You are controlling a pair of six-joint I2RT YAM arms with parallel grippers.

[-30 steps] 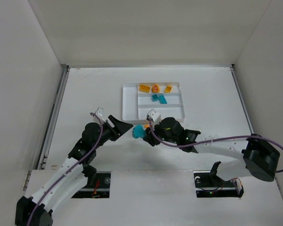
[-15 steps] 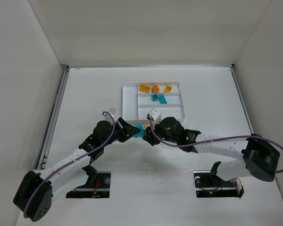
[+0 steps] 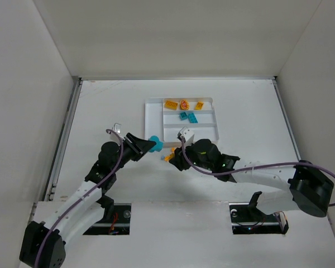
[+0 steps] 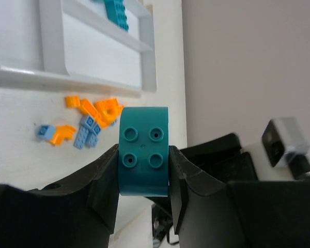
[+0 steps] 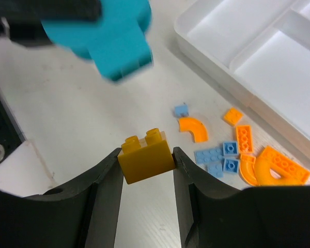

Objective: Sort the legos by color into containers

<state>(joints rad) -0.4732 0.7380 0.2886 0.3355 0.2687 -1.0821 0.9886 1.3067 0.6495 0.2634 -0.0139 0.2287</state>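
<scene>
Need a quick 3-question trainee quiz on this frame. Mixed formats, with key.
1. True or false: the left arm's fingers are clamped on a teal brick.
2. What do the right arm's fingers hold? A) a light blue plate B) a yellow-orange brick C) nothing
3. Which two colours of pieces already lie in the white tray?

Key: 1 true. 2 B. 3 orange and teal, each in its own compartment.
</scene>
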